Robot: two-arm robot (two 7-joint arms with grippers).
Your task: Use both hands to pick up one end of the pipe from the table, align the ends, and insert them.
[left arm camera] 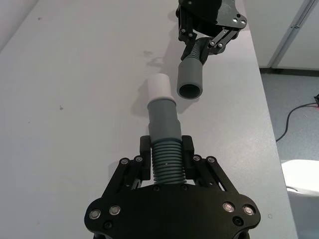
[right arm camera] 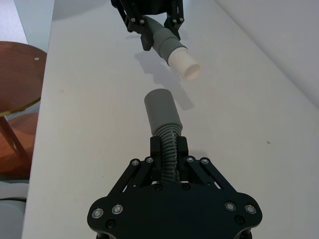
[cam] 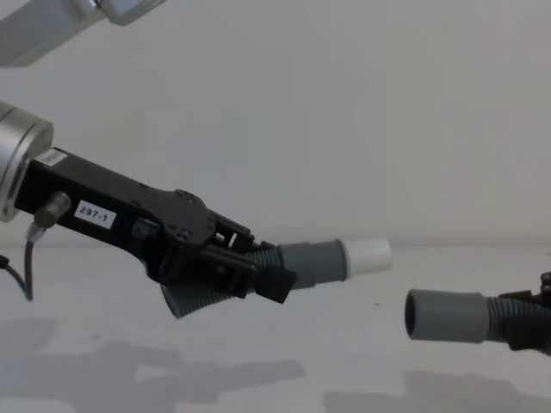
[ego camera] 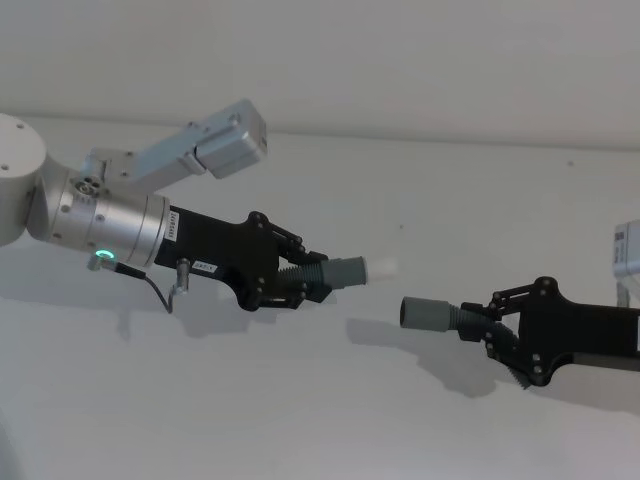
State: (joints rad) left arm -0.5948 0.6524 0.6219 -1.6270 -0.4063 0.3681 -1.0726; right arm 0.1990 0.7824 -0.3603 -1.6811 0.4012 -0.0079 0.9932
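My left gripper [ego camera: 300, 277] is shut on the ribbed body of one pipe piece [ego camera: 345, 272], held above the table [ego camera: 300, 400]; its grey cuff ends in a white tip [ego camera: 384, 267] pointing right. My right gripper [ego camera: 497, 330] is shut on the other pipe piece [ego camera: 440, 314], whose hollow grey cuff [ego camera: 425, 312] faces left. The two ends are apart, the white tip slightly higher than the hollow cuff. In the left wrist view the white tip [left arm camera: 160, 88] sits beside the hollow cuff [left arm camera: 190, 79]. The right wrist view shows the hollow cuff [right arm camera: 160, 110] short of the white tip [right arm camera: 185, 65].
Both pipe pieces cast shadows on the white table below. The table's edge [left arm camera: 266, 114] runs beside a grey floor with a cable [left arm camera: 294, 117]. A brown round wooden piece of furniture [right arm camera: 17, 89] stands off the table's other side.
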